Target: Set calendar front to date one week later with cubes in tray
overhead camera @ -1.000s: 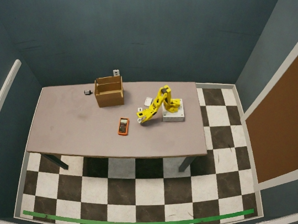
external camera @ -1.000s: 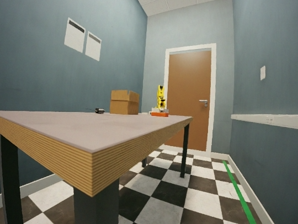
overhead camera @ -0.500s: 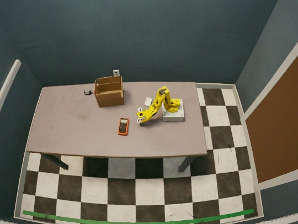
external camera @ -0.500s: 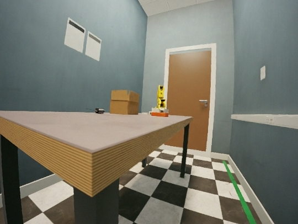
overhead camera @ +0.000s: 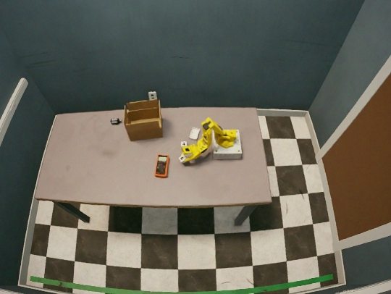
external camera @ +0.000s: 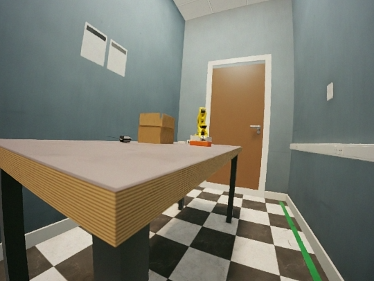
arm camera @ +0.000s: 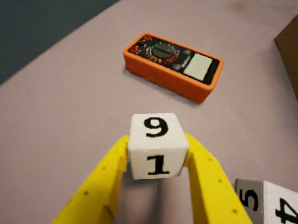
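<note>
Gripping, my pincer (overhead camera: 183, 155) (arm camera: 158, 152): its two yellow fingers are closed on opposite sides of a white cube (overhead camera: 182, 158) (arm camera: 157, 145).
Cube held: a 9 on one face, a 1 on the face below it; likely to twist or slip if I turn it on so small a grip.
Other cube (overhead camera: 184, 144) (arm camera: 277, 202): near my pincer, on the table (overhead camera: 90, 174) (external camera: 86, 162) (arm camera: 65, 130), showing 4 and 5; a wide swing could knock it.
Meter (overhead camera: 161, 166) (external camera: 200, 143) (arm camera: 172, 65): orange, beyond the held cube; a low, long reach might bump it.
Tray and month's name: I cannot make them out, so placing blindly risks a tilted cube or wrong digit.

Arm refolded — its held cube nudged outward.
Seen from the top, the yellow arm's upper bend (overhead camera: 208, 124) has shifted away from the white base (overhead camera: 237, 155), and the once nearly straight run down to the hand (overhead camera: 182, 158) (arm camera: 158, 150) now has a clear kink. The gripped cube (overhead camera: 182, 158) (arm camera: 157, 146) has moved only slightly — more of it shows past the hand than a second ago.
</note>
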{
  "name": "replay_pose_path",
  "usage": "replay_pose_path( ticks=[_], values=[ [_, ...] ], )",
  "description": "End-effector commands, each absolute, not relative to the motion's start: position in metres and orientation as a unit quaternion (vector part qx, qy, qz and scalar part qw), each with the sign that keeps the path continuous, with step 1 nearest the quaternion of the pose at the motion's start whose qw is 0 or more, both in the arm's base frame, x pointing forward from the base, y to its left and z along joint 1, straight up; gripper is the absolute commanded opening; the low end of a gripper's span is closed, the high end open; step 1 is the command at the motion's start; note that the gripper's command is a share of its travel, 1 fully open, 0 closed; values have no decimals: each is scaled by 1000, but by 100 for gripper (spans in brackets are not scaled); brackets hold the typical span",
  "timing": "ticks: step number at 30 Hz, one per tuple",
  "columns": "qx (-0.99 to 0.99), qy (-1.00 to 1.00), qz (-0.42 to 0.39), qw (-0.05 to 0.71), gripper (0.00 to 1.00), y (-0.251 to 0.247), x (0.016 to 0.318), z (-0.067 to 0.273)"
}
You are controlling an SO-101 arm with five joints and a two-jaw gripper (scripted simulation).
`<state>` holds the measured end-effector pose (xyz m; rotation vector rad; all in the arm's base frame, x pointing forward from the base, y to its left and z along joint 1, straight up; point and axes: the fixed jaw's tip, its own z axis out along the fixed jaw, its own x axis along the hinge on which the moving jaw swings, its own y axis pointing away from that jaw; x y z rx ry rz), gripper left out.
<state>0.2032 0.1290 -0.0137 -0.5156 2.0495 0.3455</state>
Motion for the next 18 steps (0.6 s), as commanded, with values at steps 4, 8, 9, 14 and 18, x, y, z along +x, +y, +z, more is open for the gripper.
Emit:
replay_pose_path(
  ticks=[4, 8, 9, 14, 18],
  values=[
    [-208, 820, 146, 513, 0, 125, 200, -14],
    [-205, 810, 150, 528, 0, 124, 199, -13],
    [-205, 809, 151, 530, 0, 124, 198, -13],
    [-204, 805, 152, 537, 0, 123, 197, -12],
    [-204, 804, 152, 537, 0, 123, 197, -12]
  ],
)
